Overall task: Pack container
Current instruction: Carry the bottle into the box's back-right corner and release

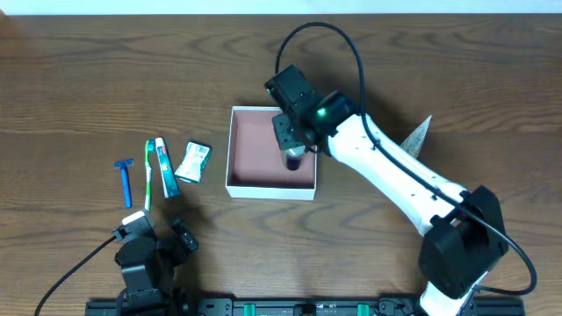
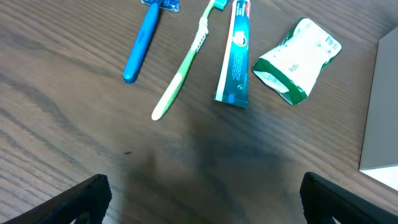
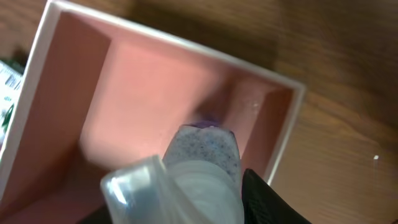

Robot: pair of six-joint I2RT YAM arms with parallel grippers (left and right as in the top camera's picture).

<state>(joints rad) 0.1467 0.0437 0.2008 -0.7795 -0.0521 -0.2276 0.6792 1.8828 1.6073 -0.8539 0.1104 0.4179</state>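
The container is a shallow white-walled box with a pink floor at the table's middle. It also shows in the right wrist view, and its wall shows in the left wrist view. My right gripper is opening around a small translucent tube with a purple tip. The tube is over the box's right side. In the right wrist view the tube fills the space between the jaws, tip pointing at the floor. My left gripper is open and empty near the front edge; its jaws show over bare wood.
Left of the box lie a blue razor, a green toothbrush, a toothpaste tube and a green-white sachet. A pale triangular packet lies right of the right arm.
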